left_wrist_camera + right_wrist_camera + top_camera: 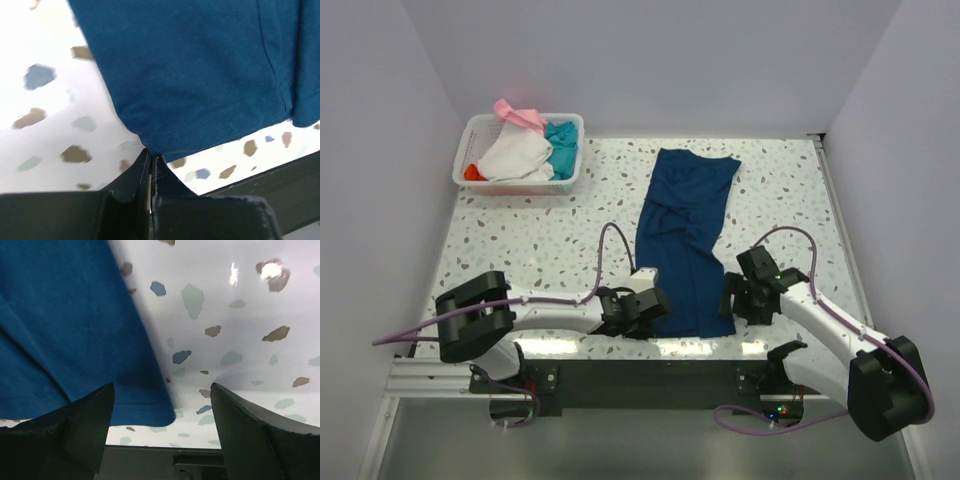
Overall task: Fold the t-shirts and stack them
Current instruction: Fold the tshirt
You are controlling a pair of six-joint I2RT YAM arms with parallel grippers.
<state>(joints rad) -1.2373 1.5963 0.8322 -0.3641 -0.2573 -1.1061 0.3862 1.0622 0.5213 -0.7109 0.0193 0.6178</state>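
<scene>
The dark navy t-shirt (685, 235) lies flat as a long, narrow strip down the middle of the desk (520, 240), its hem at the near edge between the two arms. The left tool (151, 159) is pressed together, pinching the near left corner of that hem, while the right tool (161, 387) is spread wide just above the near right corner, holding nothing. The white tee (515, 155), teal tee (562, 140), pink tee (520, 113) and orange-red tee (472, 172) lie bundled in the white basket (525, 187) at the far left corner, well apart from the navy one.
</scene>
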